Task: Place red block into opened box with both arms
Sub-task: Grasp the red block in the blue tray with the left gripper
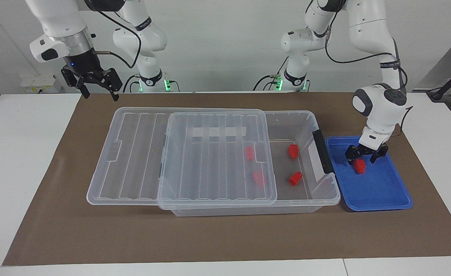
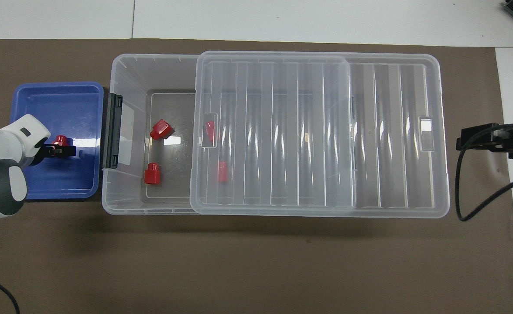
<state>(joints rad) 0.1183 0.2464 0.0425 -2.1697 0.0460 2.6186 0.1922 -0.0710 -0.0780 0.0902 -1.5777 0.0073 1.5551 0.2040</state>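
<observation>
Reaching step, facing view: left gripper hanging fingers apart, straddling red block in blue tray, not yet clamped. Right gripper waiting spread, raised off box lid end.

Overhead view: block lying beside box's uncovered end. Next, judging: closing, lifting, carrying over rim.

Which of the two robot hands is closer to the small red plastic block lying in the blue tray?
The left gripper: it is open, right over the small red plastic block in the shallow blue tray. The right gripper hangs open, raised past the clear ribbed lid's end.
</observation>
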